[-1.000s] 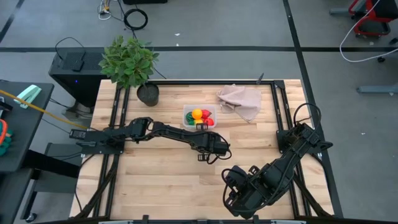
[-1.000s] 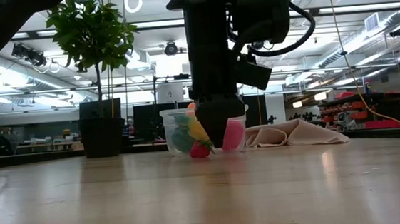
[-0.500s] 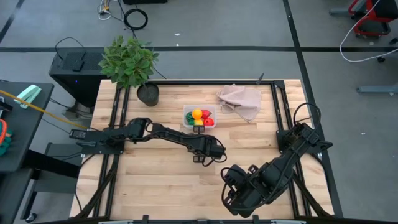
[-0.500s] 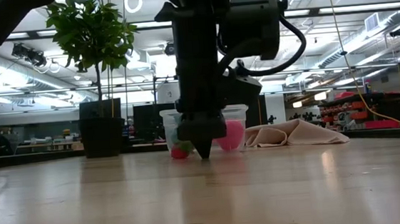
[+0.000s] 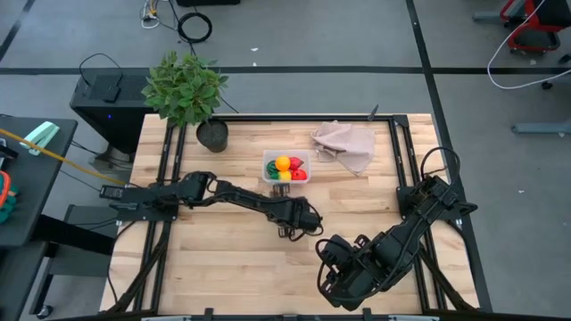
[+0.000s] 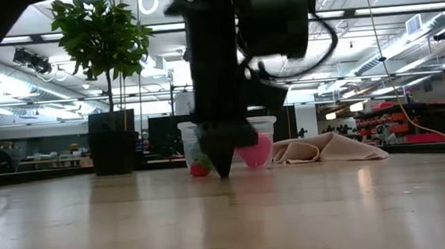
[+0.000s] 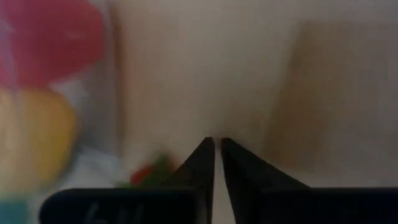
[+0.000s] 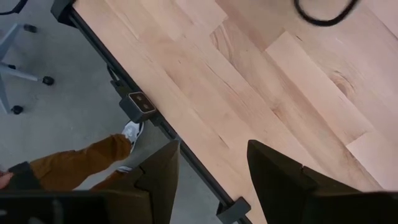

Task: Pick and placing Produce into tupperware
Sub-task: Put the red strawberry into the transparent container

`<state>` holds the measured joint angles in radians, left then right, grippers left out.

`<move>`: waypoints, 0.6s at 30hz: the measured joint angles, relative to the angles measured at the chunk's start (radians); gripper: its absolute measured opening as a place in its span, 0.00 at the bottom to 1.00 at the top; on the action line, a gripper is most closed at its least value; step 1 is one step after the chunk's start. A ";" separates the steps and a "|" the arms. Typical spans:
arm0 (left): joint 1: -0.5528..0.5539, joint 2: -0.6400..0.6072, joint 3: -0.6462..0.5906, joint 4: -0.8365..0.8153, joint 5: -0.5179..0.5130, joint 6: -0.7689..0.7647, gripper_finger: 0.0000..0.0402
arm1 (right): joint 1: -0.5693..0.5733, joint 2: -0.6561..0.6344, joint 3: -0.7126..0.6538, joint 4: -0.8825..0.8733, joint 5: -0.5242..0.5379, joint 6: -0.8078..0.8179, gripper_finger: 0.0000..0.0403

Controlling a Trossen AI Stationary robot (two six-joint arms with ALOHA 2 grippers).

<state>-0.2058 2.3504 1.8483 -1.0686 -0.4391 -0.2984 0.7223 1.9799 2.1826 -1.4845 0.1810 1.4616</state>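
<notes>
The clear tupperware (image 5: pixel 285 167) stands on the table's far middle and holds yellow, orange, red and green produce. It also shows in the low view (image 6: pixel 264 133) and the left wrist view (image 7: pixel 93 74). A small red and green piece (image 6: pixel 200 169) lies on the table in front of the box, also seen in the left wrist view (image 7: pixel 149 174). My left gripper (image 6: pixel 224 172) is shut and empty. It points down close to the table, beside that piece, on the box's near side (image 5: pixel 294 217). My right gripper (image 8: pixel 211 163) is open and empty over the near edge.
A potted plant (image 5: pixel 187 94) stands at the far left. A beige-pink cloth (image 5: pixel 346 143) lies at the far right. My right arm (image 5: pixel 375 254) is folded at the near right. A person's leg and shoe (image 8: pixel 81 163) show on the floor beyond the table edge.
My left gripper has drawn back from the box's near wall toward the table's near edge and gone down close to the table. The small red and green piece now shows on the table beside its tips.
</notes>
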 joint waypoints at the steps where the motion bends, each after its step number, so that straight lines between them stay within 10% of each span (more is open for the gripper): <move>1: -0.009 -0.011 -0.001 -0.001 0.021 -0.036 0.12 | 0.000 0.000 0.000 0.000 0.001 -0.003 0.48; 18: -0.256 -0.073 -0.042 -0.019 -0.256 -0.748 0.27 | 0.030 0.000 0.000 -0.004 0.039 -0.022 0.48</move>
<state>-0.4618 2.2776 1.8066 -1.0878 -0.6951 -1.0460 0.7520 1.9800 2.1826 -1.4887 0.2204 1.4399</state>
